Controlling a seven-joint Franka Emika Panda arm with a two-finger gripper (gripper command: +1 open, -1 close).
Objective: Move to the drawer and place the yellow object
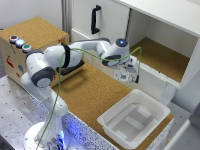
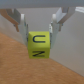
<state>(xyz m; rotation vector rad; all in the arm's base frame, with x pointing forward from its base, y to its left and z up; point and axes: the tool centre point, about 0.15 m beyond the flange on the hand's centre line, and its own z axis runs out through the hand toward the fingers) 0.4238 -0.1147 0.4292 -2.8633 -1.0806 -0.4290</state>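
Note:
In the wrist view a small yellow object, a cube with black marks, sits between my two pale fingers, and my gripper is shut on it above a cork surface. In the exterior view my gripper hangs over the cork counter, near the open white cabinet, far to the exterior view's right of the cork-topped box with coloured buttons. The drawer in that box is mostly hidden behind my arm; only a tan strip with a dark bar shows. The yellow object is too small to make out there.
A white plastic tub stands on the cork counter at the lower right of the exterior view. Behind the gripper is a white cabinet with an open cork-floored compartment and a door with a black handle.

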